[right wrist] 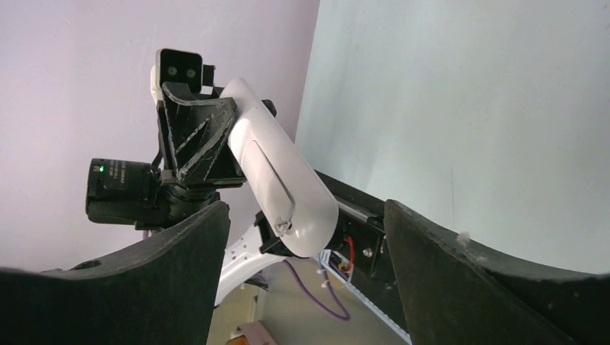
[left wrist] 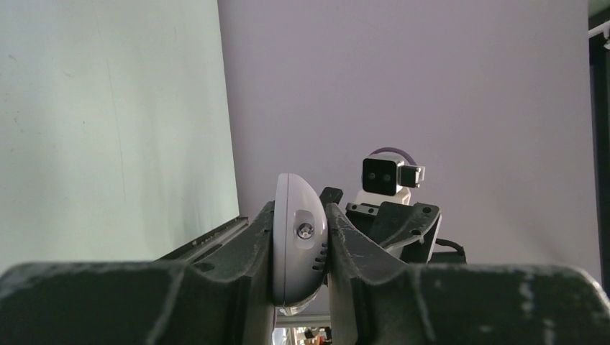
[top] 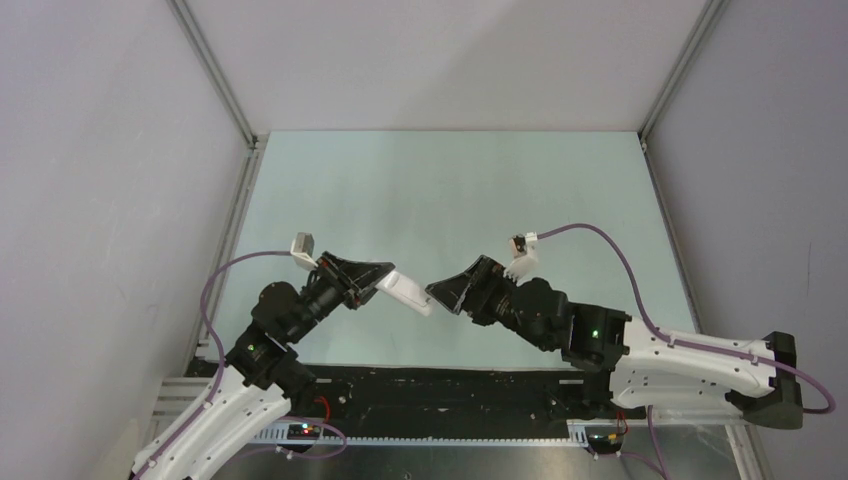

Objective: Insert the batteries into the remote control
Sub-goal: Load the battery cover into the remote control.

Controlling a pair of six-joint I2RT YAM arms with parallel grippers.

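Top external: left claw (top: 384, 283) holds the remote (top: 415, 297) above the tabletop (top: 450, 190).
Left wrist: its fingers (left wrist: 360, 266) are clamped on the remote's sides. Right wrist: right claw (right wrist: 303, 215) is wide apart, the remote's end just before it.

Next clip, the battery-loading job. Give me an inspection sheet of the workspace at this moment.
Surface: pale green table.
Job's things: remote control held in the air, free end toward the right arm; batteries not seen in any view.
Clutter: nothing seen.
Grippers: left gripper shut on the remote control; right gripper open, holding nothing, facing the remote's free end.
Cables: purple cables loop from each wrist camera back to the arms.
Surroundings: plain grey walls, aluminium frame posts.
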